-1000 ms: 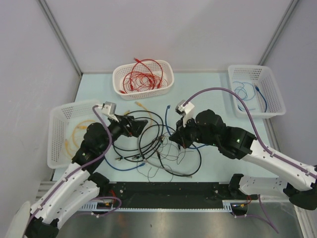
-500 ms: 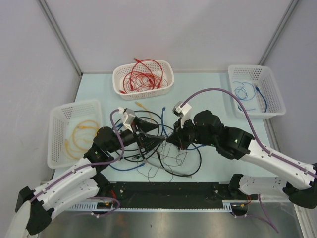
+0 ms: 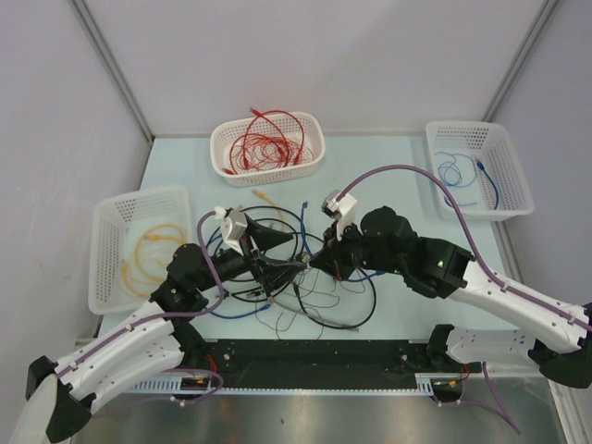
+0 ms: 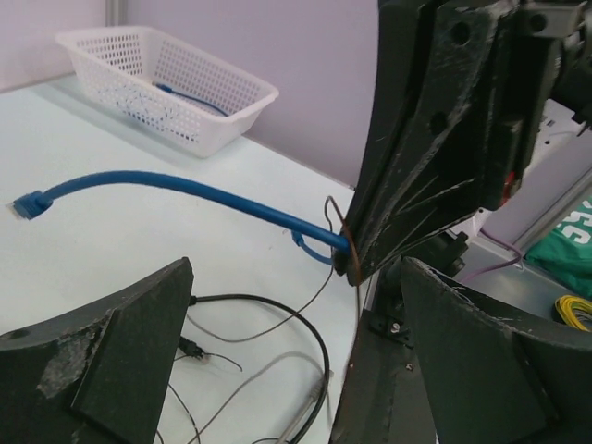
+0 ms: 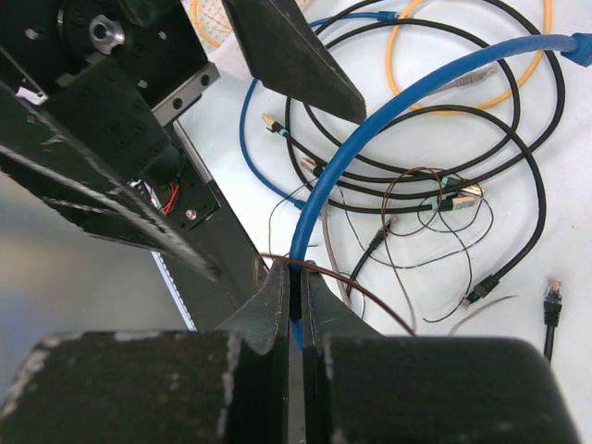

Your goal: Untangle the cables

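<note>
The tangled cables [image 3: 319, 296], black, grey and blue, lie in a loose heap on the counter [image 3: 398, 176] between the two arms. The right jaws are clamped on a blue cable [image 4: 185, 185] held up in the air above the heap; a thin brown wire [image 5: 361, 296] is caught at the same pinch; from there the blue cable runs out toward the back of the counter to its plug end [image 4: 26, 203].

The left jaws stand wide apart and hold nothing; they sit just beside the right jaws and face them; in the left wrist view the pinched stretch of cable lies between their tips.

Three white baskets ring the heap. The back basket [image 3: 268, 178] holds red cables [image 3: 264, 143]; the right basket [image 3: 462, 129] holds a second blue cord [image 3: 491, 188]; the left basket [image 3: 104, 268] holds yellow cables [image 3: 153, 245]. All three stand on the counter.
</note>
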Available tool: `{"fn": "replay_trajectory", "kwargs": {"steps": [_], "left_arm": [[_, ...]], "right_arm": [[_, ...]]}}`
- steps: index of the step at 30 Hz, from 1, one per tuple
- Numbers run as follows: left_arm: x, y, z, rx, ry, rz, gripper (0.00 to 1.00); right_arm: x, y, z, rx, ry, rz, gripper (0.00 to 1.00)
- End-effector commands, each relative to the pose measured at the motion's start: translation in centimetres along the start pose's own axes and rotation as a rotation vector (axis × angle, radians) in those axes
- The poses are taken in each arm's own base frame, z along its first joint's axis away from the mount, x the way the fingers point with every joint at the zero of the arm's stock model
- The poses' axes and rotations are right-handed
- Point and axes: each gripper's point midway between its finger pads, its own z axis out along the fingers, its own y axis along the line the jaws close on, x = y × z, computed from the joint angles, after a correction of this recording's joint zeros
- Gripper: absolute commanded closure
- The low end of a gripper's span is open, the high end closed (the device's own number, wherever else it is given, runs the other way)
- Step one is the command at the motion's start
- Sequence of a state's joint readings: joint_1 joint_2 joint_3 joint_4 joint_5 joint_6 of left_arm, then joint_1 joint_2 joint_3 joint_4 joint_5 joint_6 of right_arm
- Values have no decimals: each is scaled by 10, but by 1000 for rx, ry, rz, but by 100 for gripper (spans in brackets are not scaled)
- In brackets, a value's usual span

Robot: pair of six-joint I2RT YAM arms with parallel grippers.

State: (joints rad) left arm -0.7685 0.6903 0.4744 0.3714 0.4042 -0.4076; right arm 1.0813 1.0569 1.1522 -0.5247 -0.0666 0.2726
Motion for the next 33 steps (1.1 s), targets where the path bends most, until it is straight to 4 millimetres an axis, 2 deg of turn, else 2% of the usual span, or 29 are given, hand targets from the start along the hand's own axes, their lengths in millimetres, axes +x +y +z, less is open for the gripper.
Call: {"fn": "replay_trajectory", "kwargs": {"steps": [1,7,13,15,16,17,18,19,20,23,24,25,26,27,28,29,30,31,33], "left_arm": [[-9,-16,-2,68,-24,5,1],[8,-29,1,140,-4,-58,4],[26,-34,6,172,41,-72,12],[31,-35,9,182,55,-74,29],[35,-35,11,184,73,-79,40],[36,-34,12,186,80,-79,74],[36,-31,14,170,78,-67,94],[38,-25,14,134,92,-72,100],[37,-21,14,109,94,-70,100],[31,13,9,-107,77,-66,100],[24,36,5,-228,47,-60,100],[27,49,-2,-302,62,-70,100],[21,60,-9,-371,37,-96,100],[14,83,-20,-469,10,-116,100],[16,103,-33,-580,8,-147,100],[17,113,-41,-635,-9,-212,100],[14,134,-56,-721,-33,-242,100],[25,145,-67,-782,-2,-285,100],[36,168,-85,-897,16,-354,100]], "right_arm": [[-16,5,1,-10,-61,-2,100],[-20,8,2,-18,-76,12,100],[-25,14,1,-43,-96,20,100],[-26,17,1,-52,-98,18,100],[-25,16,2,-48,-95,19,100],[-25,16,1,-47,-98,18,100],[-24,15,1,-44,-94,19,100],[-25,15,0,-43,-96,19,100],[-24,15,0,-40,-96,20,100],[-22,11,-4,-24,-88,17,100],[-19,10,-5,-16,-80,15,100],[-18,9,-5,-13,-76,15,100],[-17,8,-7,-8,-73,13,100],[-15,7,-7,-2,-65,12,100],[-14,6,-8,1,-61,11,100],[-12,6,-9,4,-56,9,100],[-12,6,-9,6,-56,8,100],[-13,6,-10,7,-58,8,100],[-14,7,-12,3,-65,8,100]]}}
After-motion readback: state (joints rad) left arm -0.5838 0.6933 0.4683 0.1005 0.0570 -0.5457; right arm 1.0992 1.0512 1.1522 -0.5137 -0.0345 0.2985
